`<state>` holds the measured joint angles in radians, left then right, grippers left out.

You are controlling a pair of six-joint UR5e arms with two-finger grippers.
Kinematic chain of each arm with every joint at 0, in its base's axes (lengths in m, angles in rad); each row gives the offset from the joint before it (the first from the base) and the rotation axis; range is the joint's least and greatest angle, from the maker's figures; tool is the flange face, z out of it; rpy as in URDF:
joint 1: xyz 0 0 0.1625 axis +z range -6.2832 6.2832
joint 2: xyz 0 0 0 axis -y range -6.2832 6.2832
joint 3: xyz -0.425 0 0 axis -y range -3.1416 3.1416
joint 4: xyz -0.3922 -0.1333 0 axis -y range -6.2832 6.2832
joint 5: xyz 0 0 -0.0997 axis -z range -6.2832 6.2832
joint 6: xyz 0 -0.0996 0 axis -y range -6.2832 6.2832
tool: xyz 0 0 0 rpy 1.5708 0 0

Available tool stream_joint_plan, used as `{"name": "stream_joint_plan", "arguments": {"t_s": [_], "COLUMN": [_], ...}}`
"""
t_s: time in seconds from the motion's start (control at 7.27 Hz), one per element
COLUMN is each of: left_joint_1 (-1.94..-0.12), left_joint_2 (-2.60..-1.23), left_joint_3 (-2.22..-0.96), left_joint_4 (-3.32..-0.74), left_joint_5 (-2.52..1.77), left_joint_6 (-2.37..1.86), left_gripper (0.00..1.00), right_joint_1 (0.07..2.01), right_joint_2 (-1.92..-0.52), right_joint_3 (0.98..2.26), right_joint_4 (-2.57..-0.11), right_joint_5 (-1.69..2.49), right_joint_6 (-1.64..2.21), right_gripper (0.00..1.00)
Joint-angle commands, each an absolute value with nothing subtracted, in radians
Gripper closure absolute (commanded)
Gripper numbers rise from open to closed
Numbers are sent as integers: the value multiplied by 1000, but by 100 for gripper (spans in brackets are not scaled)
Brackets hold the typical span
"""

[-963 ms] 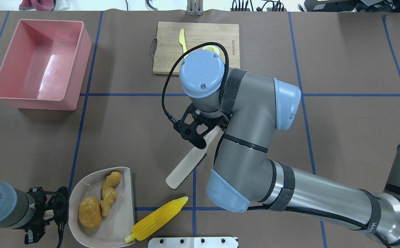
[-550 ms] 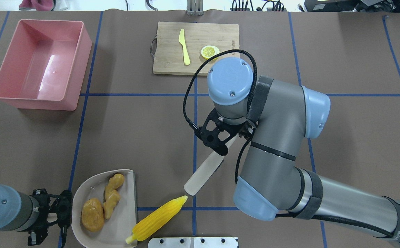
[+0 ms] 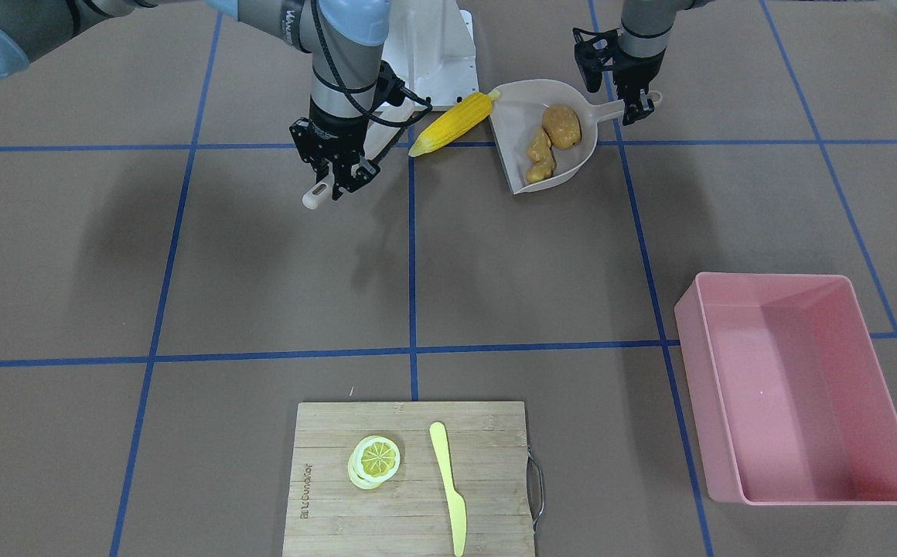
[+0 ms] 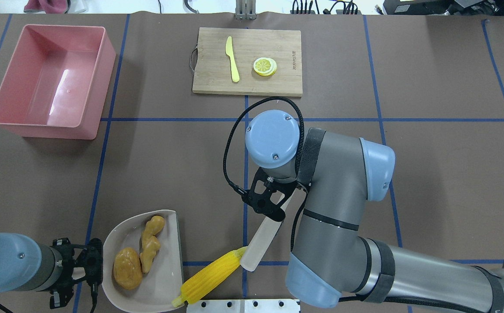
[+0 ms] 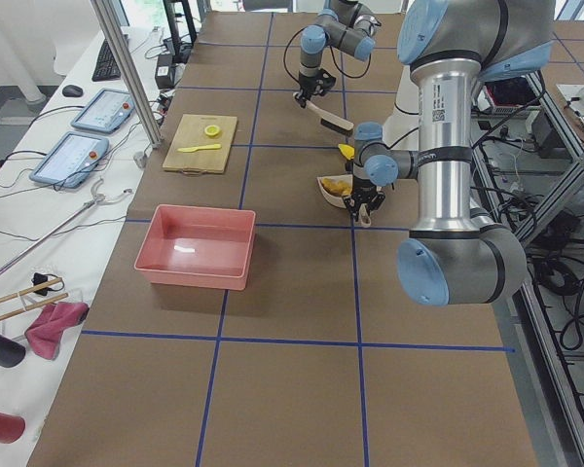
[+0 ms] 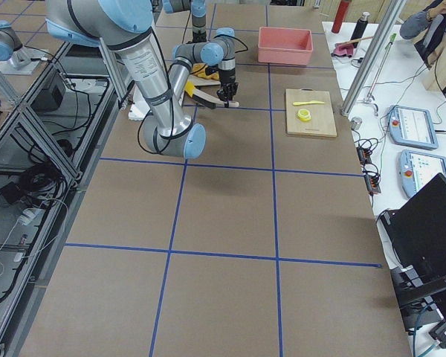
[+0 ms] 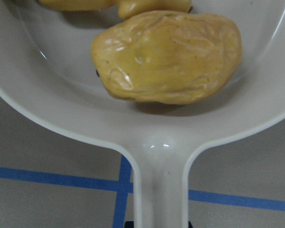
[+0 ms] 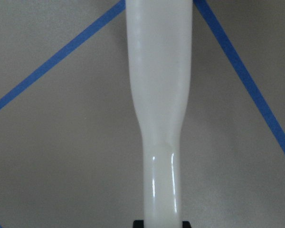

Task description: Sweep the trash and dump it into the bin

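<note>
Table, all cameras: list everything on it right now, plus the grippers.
dustpan: 1, beige, near edge, robot's left side.
potato: 1, brown, in the dustpan.
ginger root: 1, tan, in the dustpan beside the potato.
corn cob: 1, yellow, on the table at the dustpan's open edge.
brush: 1, white, its end at the corn cob's tip.
bin: 1, pink, empty, far side, robot's left.
cutting board: 1, wooden, far centre.
knife: 1, pale yellow, on the cutting board.
lemon slice: 1, yellow, on the cutting board beside the knife.
left gripper: 1, black, shut on the dustpan's handle.
right gripper: 1, black, shut on the brush's handle.
</note>
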<state>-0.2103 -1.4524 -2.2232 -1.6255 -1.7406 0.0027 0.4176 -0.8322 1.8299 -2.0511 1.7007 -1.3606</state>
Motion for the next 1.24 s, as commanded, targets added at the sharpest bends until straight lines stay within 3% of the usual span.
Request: {"name": "stream_joint_plan", "arguments": {"t_s": [0.0,0.41,1.1], "left_joint_1": [-210,-210,-210], "left_joint_2": [-1476,-1491,-1529], "left_joint_3": [-2214,-2217,-2247], "left_joint_4": [-1626,-1605,-1471], "left_joint_5": [-1741,-1749,-1753], "left_joint_6": [-12,-14,-6], "left_gripper": [100,100,100], "right_joint_1": [390,382,379], "right_joint_2": [-804,-735,-706], "right_joint_3": [1790,1698,1683], "right_joint_4": [-2051,-2046,-2054], "right_joint_5": [1678,1646,1625], "right_joint_6": [-1370,-1368,-1368], "right_gripper": [100,100,100]}}
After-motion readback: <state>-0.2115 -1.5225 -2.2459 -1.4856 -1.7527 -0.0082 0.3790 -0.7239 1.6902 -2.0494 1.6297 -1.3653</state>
